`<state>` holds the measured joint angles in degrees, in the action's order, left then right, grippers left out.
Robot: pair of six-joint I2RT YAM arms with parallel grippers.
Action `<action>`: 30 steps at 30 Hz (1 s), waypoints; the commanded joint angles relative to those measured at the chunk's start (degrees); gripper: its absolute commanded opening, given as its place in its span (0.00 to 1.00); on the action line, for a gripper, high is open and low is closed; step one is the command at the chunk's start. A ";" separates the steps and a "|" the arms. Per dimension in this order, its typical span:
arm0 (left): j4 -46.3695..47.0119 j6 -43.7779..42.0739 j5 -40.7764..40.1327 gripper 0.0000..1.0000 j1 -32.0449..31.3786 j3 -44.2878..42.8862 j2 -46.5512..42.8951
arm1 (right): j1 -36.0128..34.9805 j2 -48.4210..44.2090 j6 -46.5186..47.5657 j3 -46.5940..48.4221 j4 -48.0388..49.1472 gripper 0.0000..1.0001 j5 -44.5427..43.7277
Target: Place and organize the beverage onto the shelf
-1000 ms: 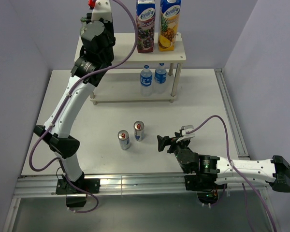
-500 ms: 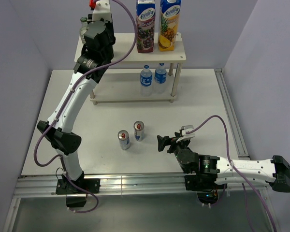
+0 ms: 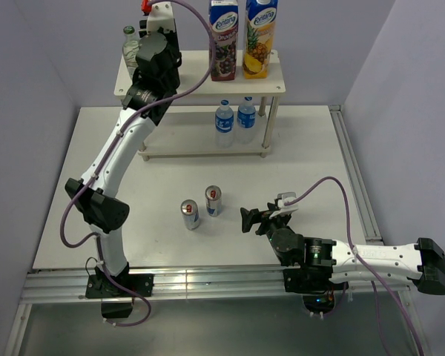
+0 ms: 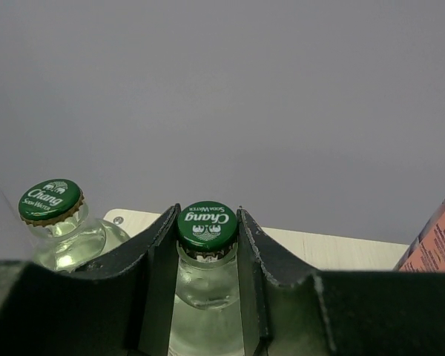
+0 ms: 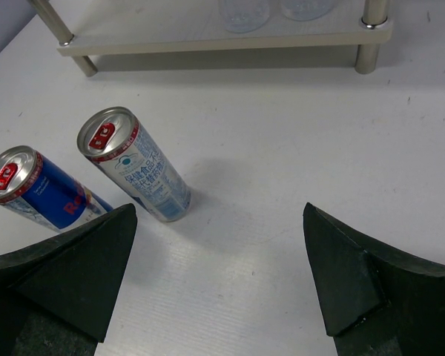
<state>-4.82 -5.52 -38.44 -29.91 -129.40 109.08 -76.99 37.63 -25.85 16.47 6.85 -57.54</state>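
Note:
My left gripper (image 4: 207, 231) is shut on the neck of a clear glass bottle with a green cap (image 4: 207, 225), above the left end of the shelf's top board (image 3: 276, 83). A second green-capped glass bottle (image 4: 50, 202) stands just to its left, also seen at the shelf's back left corner (image 3: 130, 41). Two blue-capped water bottles (image 3: 224, 121) (image 3: 245, 114) stand on the lower board. Two silver-blue-red cans (image 3: 190, 214) (image 3: 213, 200) stand upright on the table. My right gripper (image 5: 219, 252) is open, low over the table, to the right of the cans (image 5: 133, 165) (image 5: 37, 189).
Two tall juice cartons (image 3: 224, 38) (image 3: 259, 37) stand on the right half of the top board. Thin silver metal posts (image 3: 268, 126) hold the boards apart. A metal rail (image 3: 360, 178) runs along the table's right edge, with walls close on both sides.
My left arm has shifted right and back over the top board with the bottle held. The second glass bottle now shows more fully to its left. The right arm has not moved.

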 commanded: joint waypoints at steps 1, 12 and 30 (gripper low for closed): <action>9.56 -2.04 -0.67 0.04 0.38 -0.94 -1.41 | -0.26 0.08 0.44 0.41 2.20 1.00 -0.73; 9.48 -1.87 -0.06 0.86 0.29 2.58 -3.26 | -0.26 0.78 0.80 0.67 2.55 1.00 -0.82; 9.13 -0.55 -5.94 0.99 -4.98 13.73 -14.59 | -0.26 1.31 0.97 0.93 2.38 1.00 -1.70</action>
<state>2.61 -6.61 -41.25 -33.39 -117.51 98.83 -76.99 38.57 -25.39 16.47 7.31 -57.60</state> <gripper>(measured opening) 0.993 0.998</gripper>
